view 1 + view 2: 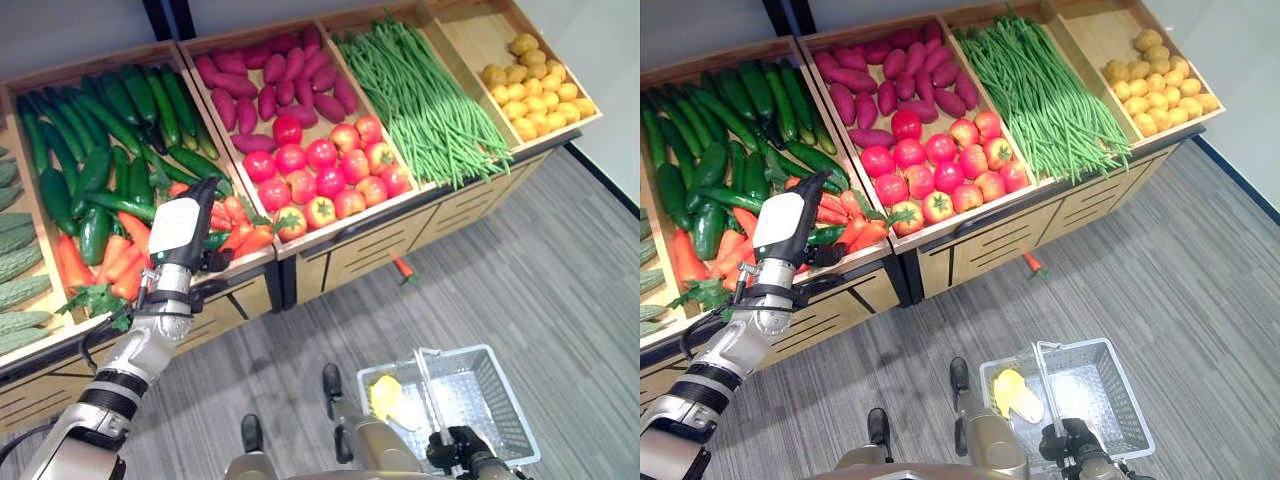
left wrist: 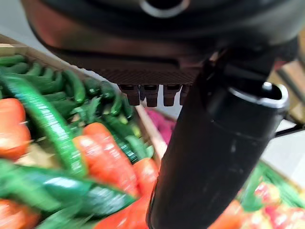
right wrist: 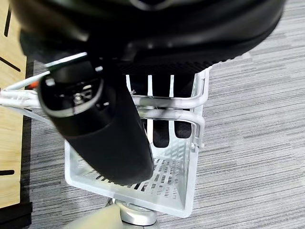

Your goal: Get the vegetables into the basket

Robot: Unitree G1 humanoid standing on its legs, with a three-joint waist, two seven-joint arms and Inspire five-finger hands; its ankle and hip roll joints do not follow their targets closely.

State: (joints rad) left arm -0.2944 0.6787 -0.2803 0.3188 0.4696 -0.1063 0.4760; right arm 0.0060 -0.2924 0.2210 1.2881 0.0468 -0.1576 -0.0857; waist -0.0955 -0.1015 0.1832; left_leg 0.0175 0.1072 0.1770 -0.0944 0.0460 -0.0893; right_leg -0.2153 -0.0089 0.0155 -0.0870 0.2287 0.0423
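White wire basket (image 1: 505, 420), nearest, hangs from the right hand (image 1: 1072, 440), whose fingers curl round its handle (image 3: 157, 106); 1 yellow vegetable (image 1: 388, 397) lies inside. Farther off, the left hand (image 1: 185, 232) hovers over the carrots (image 1: 125, 262), fingers straight. It should probably descend squarely and close on a single carrot.
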